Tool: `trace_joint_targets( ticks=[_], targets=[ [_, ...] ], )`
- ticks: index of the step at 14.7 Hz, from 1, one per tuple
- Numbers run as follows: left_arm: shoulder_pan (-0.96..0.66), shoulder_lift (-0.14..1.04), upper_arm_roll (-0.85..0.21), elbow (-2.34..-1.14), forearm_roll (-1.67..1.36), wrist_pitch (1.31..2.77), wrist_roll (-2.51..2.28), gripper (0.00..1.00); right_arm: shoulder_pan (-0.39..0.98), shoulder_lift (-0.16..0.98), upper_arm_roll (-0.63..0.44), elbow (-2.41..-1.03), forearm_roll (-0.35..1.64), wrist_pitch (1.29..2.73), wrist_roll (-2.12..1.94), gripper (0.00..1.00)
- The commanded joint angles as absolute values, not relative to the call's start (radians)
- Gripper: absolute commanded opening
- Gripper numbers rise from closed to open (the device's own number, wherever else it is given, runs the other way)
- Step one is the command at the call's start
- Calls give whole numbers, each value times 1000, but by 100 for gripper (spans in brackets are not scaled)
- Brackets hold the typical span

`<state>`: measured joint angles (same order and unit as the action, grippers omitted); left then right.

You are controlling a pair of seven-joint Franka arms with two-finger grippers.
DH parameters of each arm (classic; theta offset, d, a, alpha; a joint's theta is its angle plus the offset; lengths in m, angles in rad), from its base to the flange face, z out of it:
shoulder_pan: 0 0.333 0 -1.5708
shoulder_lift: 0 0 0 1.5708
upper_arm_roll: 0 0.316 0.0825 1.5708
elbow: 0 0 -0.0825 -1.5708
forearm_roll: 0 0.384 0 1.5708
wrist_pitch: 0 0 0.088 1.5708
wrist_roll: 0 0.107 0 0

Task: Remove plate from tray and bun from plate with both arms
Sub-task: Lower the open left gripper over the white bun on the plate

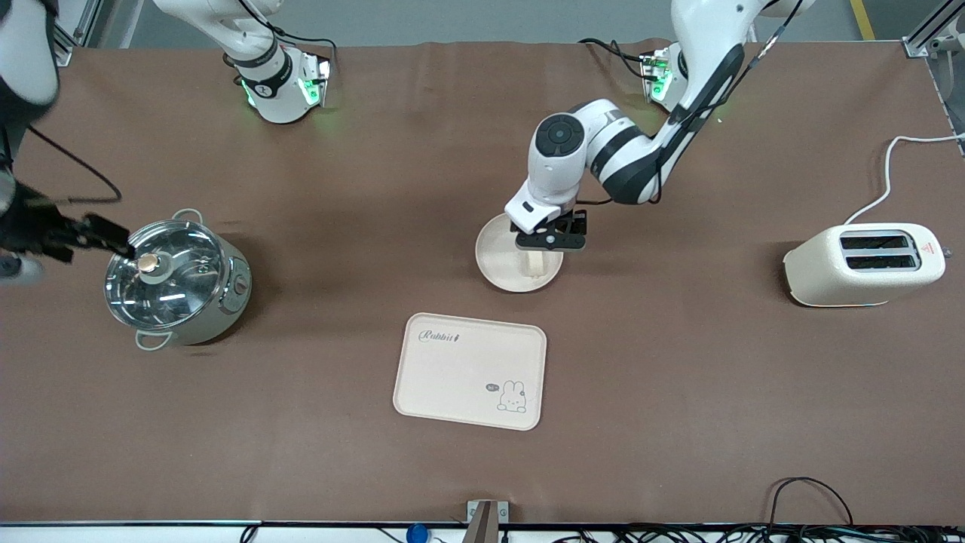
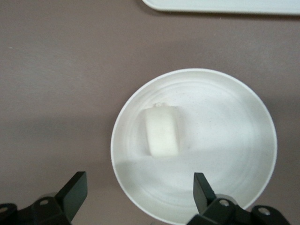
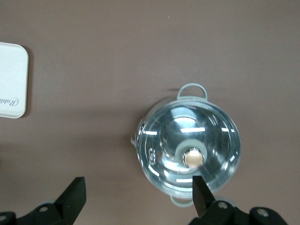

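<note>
The round cream-white plate (image 1: 494,264) lies on the brown table mat near the middle, farther from the front camera than the tray. The small pale bun (image 1: 537,264) lies on it. The left wrist view shows the bun (image 2: 162,130) lying inside the plate (image 2: 225,140). My left gripper (image 1: 550,240) hovers over the plate, open and empty (image 2: 139,183), apart from the bun. My right gripper (image 1: 113,237) hangs open and empty (image 3: 138,187) over the edge of the steel pot.
A steel pot with a glass lid (image 1: 177,283) stands toward the right arm's end and also shows in the right wrist view (image 3: 187,150). The rabbit tray (image 1: 471,371) lies nearer the front camera than the plate. A cream toaster (image 1: 863,264) stands toward the left arm's end.
</note>
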<state>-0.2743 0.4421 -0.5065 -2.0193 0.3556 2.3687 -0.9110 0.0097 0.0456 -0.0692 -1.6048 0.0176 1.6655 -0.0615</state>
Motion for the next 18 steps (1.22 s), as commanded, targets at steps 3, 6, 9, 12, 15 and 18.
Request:
trace_joint_targets(
  ticks=[3,6,9,12,15,18],
  targets=[
    [-256,595,-502,-1985,582,2486,-1082,100,0,-184,-63,-1839,-12,1744,-11,100],
    [-252,652,-503,-1930,621,2487,-1117,100,6,-198,-57,-1792,-12,1734,1,100],
    [-264,655,-503,-1910,620,2473,-1123,100,11,-121,-55,-1675,-11,1712,-11,100],
    [-259,632,-511,-1902,620,2416,-1123,100,11,-107,-55,-1664,-11,1712,-9,100],
    [-258,624,-522,-1894,605,2407,-1126,100,9,-107,-55,-1666,-11,1707,-9,100],
    [-262,611,-538,-1861,525,2355,-1127,100,9,-107,-55,-1666,-11,1690,-2,100]
  ],
)
